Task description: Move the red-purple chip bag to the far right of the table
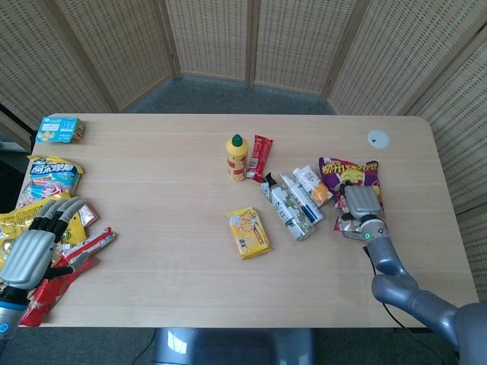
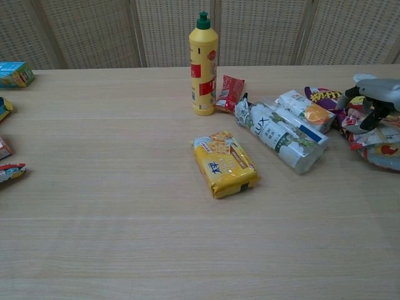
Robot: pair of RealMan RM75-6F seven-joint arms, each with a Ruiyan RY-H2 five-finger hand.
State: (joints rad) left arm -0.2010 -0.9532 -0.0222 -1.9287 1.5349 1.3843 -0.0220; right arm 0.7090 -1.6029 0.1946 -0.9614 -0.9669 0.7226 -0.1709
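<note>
Bare table (image 1: 411, 243) runs to the right edge beyond the chip bag (image 1: 351, 176); only a small white disc (image 1: 378, 138) (near the far right corner) interrupts it. Toiletry tubes (image 1: 293, 201) crowd the bag's left.

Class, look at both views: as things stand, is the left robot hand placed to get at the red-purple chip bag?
Probably not. The left robot hand sits over snack packets at the table's left edge, while the red-purple chip bag lies far across on the right, under the right robot hand.
</note>
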